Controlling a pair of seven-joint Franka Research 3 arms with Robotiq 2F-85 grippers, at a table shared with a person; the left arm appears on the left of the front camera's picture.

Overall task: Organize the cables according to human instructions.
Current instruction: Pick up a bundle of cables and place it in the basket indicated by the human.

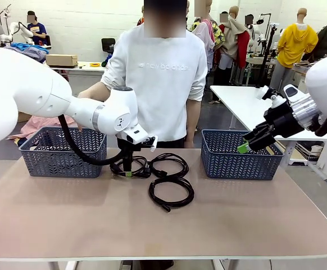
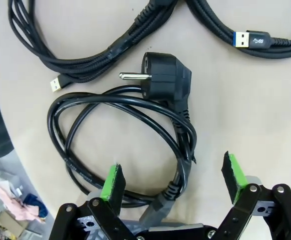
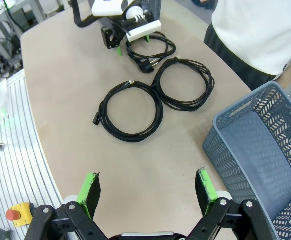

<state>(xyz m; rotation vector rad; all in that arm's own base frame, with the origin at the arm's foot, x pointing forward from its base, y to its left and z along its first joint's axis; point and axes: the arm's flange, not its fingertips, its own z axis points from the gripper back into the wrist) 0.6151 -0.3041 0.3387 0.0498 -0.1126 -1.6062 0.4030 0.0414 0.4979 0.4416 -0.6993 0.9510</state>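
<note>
One power cord (image 2: 168,82) is partly hidden under the left pincer (image 2: 173,169).

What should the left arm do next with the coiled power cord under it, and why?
Probably lower slightly and close. The left gripper has its fingers open, straddling one side of the coiled power cord, which lies ungripped on the table.

Power cord (image 2: 164,77) glossy rubber; braided cables (image 2: 130,40) matt fabric; basket (image 1: 242,163) plastic.

Bright, even light; faint shadows beneath cables (image 2: 165,80); sharp focus.
</note>
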